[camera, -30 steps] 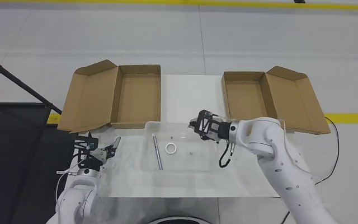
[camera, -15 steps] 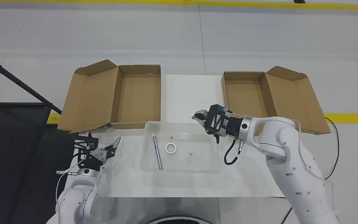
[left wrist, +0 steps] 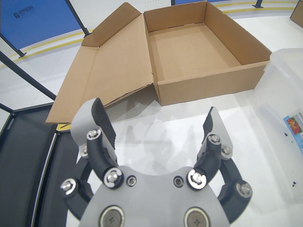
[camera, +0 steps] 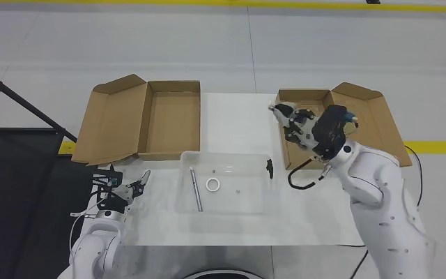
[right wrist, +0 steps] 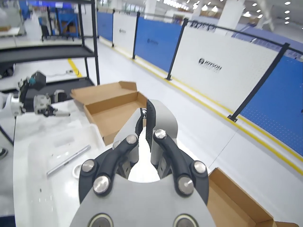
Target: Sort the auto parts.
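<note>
Our right hand (camera: 279,110) pinches a small metal part (right wrist: 143,112) over the right box (camera: 301,97) edge; our left hand (left wrist: 155,118) hangs apart.

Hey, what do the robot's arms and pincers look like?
White rounded shells cover both arms, the right arm trailing a looped black cable. The left pincer and right pincer match: silver plate, black curved links, silver bolts, black textured pads.

Too small to identify: part (right wrist: 143,112) in right claw (right wrist: 144,108).
</note>
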Controlling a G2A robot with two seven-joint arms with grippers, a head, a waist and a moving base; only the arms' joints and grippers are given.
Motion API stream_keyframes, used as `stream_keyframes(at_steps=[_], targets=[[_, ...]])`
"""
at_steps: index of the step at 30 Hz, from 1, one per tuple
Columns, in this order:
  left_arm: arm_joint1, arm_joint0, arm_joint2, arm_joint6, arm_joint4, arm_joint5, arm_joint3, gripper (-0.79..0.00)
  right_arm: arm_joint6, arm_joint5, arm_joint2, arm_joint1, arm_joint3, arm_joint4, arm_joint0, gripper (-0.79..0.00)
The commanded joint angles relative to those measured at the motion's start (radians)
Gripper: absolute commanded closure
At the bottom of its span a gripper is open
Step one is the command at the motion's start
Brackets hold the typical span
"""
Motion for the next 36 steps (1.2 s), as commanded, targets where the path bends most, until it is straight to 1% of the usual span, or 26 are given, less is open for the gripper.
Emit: stream_keyframes(at_steps=[1,3,5,7,9,11,12,14,17,18,19,21,23,24,27,28,31,33,36], targets=[[0.0,0.0,0.0,0.0,0.0,0.0,0.0,-0.785,-0.075,-0.009,0.02,0.0,0.002,0.023,-0.012,0.0],[0.0,0.0,0.0,0.0,0.0,0.0,0.0,-0.785,-0.142,-0.058,0.033,0.0,0.006,0.061,-0.021,0.0],[0.0,0.0,0.0,0.0,0.0,0.0,0.0,-0.785,-0.174,-0.139,0.037,0.002,0.019,0.086,-0.02,0.0],[0.0,0.0,0.0,0.0,0.0,0.0,0.0,-0.785,-0.179,-0.201,0.039,0.005,0.033,0.102,-0.012,0.0],[0.0,0.0,0.0,0.0,0.0,0.0,0.0,-0.785,-0.155,-0.21,0.041,0.007,0.042,0.09,-0.006,0.0],[0.0,0.0,0.0,0.0,0.0,0.0,0.0,-0.785,-0.099,-0.166,0.046,0.009,0.046,0.049,-0.004,0.0],[0.0,0.0,0.0,0.0,0.0,0.0,0.0,-0.785,-0.036,-0.121,0.047,0.012,0.041,0.005,-0.004,0.0],[0.0,0.0,0.0,0.0,0.0,0.0,0.0,-0.785,0.047,-0.068,0.044,0.014,0.033,-0.042,-0.004,0.0],[0.0,0.0,0.0,0.0,0.0,0.0,0.0,-0.785,0.219,0.017,0.037,0.018,0.032,-0.132,0.005,0.0],[0.0,0.0,0.0,0.0,0.0,0.0,0.0,-0.785,0.297,0.044,0.031,0.02,0.04,-0.173,0.015,0.0],[0.0,0.0,0.0,0.0,0.0,0.0,0.0,-0.785,0.35,0.064,0.026,0.021,0.059,-0.194,0.023,0.0],[0.0,0.0,0.0,0.0,0.0,0.0,0.0,-0.785,0.401,0.077,0.015,0.021,0.096,-0.191,0.043,0.0],[0.0,0.0,0.0,0.0,0.0,0.0,0.0,-0.785,0.46,0.095,0.005,0.021,0.165,-0.206,0.074,0.0],[0.0,0.0,0.0,0.0,0.0,0.0,0.0,-0.785,0.504,0.121,-0.008,0.02,0.217,-0.243,0.099,0.0],[0.0,0.0,0.0,0.0,0.0,0.0,0.0,-0.785,0.511,0.186,-0.044,0.012,0.321,-0.27,0.143,0.0],[0.0,0.0,0.0,0.0,0.0,0.0,0.0,-0.785,0.497,0.218,-0.055,0.008,0.376,-0.271,0.165,0.0],[0.0,0.0,0.0,0.0,0.0,0.0,0.0,-0.785,0.457,0.254,-0.077,-0.001,0.486,-0.258,0.209,0.0],[0.0,0.0,0.0,0.0,0.0,0.0,0.0,-0.785,0.443,0.278,-0.092,-0.006,0.535,-0.267,0.234,0.0],[0.0,0.0,0.0,0.0,0.0,0.0,0.0,-0.785,0.442,0.283,-0.095,-0.007,0.539,-0.271,0.238,0.0]])
